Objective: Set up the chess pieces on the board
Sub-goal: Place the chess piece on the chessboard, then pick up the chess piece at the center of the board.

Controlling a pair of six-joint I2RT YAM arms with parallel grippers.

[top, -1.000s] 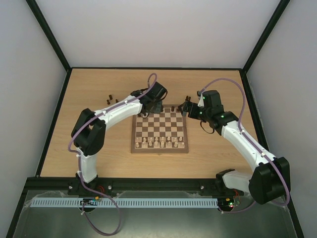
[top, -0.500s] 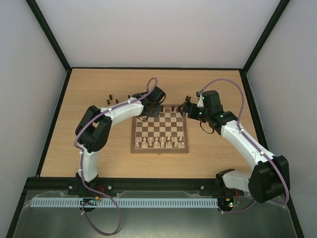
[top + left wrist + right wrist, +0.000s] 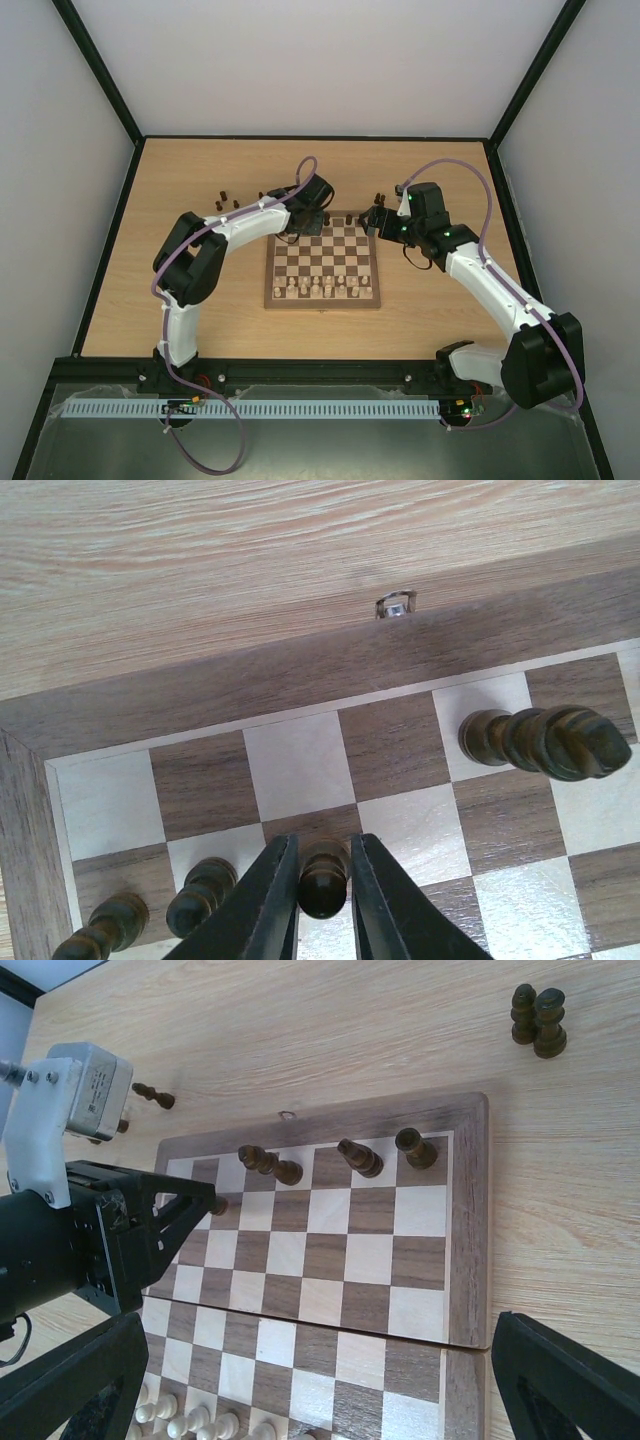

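The board (image 3: 322,303) lies mid-table. My left gripper (image 3: 308,222) is over its far-left corner. In the left wrist view its fingers (image 3: 268,900) are shut on a dark pawn (image 3: 322,878) that stands in the second row of the board (image 3: 200,690). Two more dark pawns (image 3: 205,908) stand to its left, and a taller dark piece (image 3: 540,742) is in the back row. My right gripper (image 3: 372,220) is open and empty above the far-right side of the board (image 3: 470,1210). Three dark pieces (image 3: 358,1157) stand in the back row.
Cream pieces (image 3: 322,290) fill the near rows. Loose dark pieces stand on the table left of the board (image 3: 222,197) and behind its right corner (image 3: 537,1018). One dark piece (image 3: 153,1094) lies near the left arm's wrist.
My left arm shifted only slightly. The right arm has hardly moved.
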